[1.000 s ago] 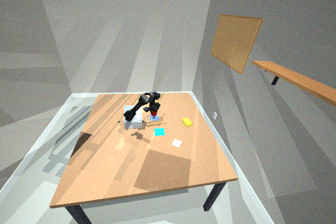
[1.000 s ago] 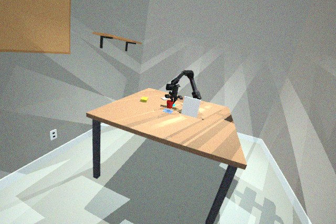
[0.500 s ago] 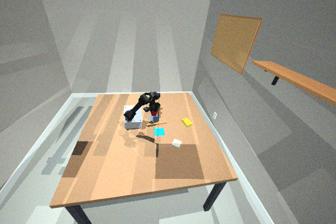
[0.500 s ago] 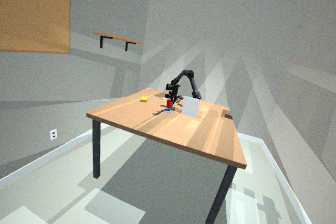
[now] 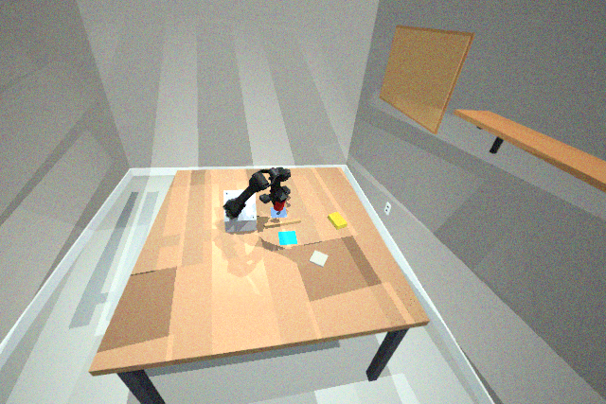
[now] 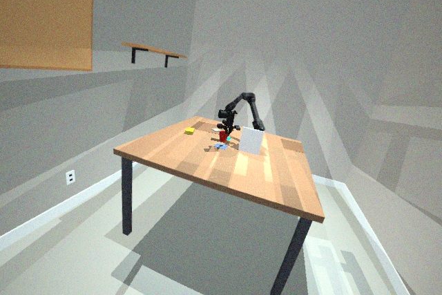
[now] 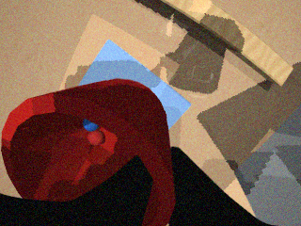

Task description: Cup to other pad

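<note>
pincer (image 7: 147,179) clamped on the red cup (image 7: 82,145) wall near the rim, which keeps the cup upright so the marbles (image 7: 93,132) sit at the bottom. cup hangs above the light blue pad (image 7: 122,75); wooden bar (image 7: 201,19) lies between it and the cyan pad (image 5: 287,237) on the table (image 5: 235,302), hence the lift.

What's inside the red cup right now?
The wrist view shows two marbles at the bottom of the red cup: a blue marble touching a red marble. The claw, shut on the cup wall, hides the near part of the inside.
</note>
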Available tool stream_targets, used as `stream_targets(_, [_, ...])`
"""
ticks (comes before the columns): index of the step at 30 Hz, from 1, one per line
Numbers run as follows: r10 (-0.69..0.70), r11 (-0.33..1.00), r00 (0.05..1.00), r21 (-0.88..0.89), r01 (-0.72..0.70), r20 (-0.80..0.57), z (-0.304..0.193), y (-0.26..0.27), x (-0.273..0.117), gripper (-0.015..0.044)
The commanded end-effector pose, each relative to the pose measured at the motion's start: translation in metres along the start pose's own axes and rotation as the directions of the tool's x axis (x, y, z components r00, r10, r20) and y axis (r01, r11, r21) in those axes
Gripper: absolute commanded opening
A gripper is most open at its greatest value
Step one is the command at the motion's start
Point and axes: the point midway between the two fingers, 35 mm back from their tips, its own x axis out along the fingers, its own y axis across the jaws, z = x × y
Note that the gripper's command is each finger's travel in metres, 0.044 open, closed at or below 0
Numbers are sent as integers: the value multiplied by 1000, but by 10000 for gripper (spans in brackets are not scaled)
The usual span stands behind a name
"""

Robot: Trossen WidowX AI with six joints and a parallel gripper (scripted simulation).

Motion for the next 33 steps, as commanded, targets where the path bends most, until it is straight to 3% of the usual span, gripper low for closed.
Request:
stream_targets(1, [-3, 1000, 1000, -3, 3, 2, 11, -5, 0, 0])
stream_targets(33, [-4, 1000, 1000, -1, 4, 4, 83, -29, -3, 0])
